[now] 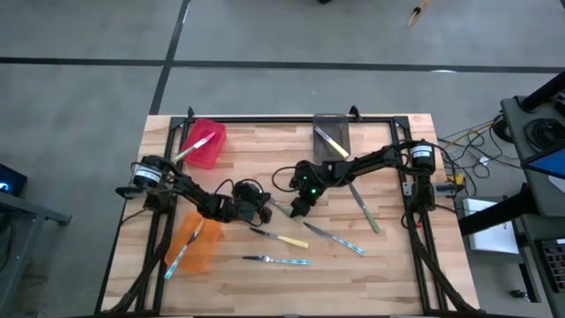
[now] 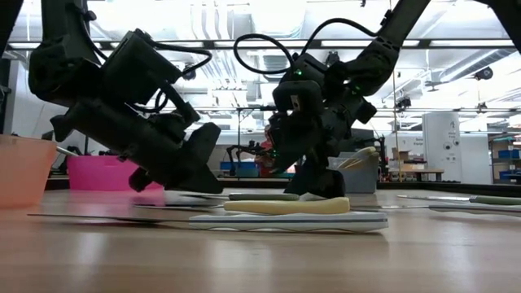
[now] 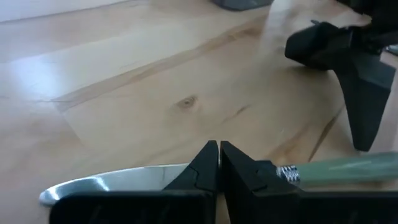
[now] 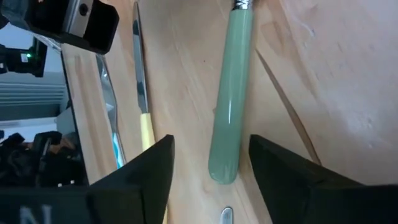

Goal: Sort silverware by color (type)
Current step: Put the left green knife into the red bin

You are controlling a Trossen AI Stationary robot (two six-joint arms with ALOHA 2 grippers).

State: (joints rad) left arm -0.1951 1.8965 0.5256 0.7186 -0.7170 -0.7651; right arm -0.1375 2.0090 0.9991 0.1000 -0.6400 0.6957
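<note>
A green-handled knife [image 3: 336, 169] of the silverware lies between my two grippers at the table's middle [image 1: 281, 208]. My left gripper [image 3: 218, 152] is shut on it, with the blade running out to one side and the handle to the other. My right gripper [image 4: 211, 180] is open. Its two fingers stand on either side of the free end of the green handle [image 4: 230, 93] without touching it. In the high view my left gripper [image 1: 265, 208] comes from the left and my right gripper [image 1: 297, 210] from the right. My left gripper pinches the knife's blade [image 3: 165, 176] between its two fingers, just short of the metal collar where the handle starts. The fingers slant down from the table's left and lie across the knife. The knife lies about level; whether it touches the table I cannot tell.
A red bin [image 1: 205, 143], an orange bin [image 1: 194, 246] and a grey bin [image 1: 333, 137] each hold knives. Loose knives lie nearer the front: a yellow-handled one [image 1: 287, 240], a light-blue one [image 1: 287, 261] [image 1: 340, 238], and a green one [image 1: 366, 212] to the right.
</note>
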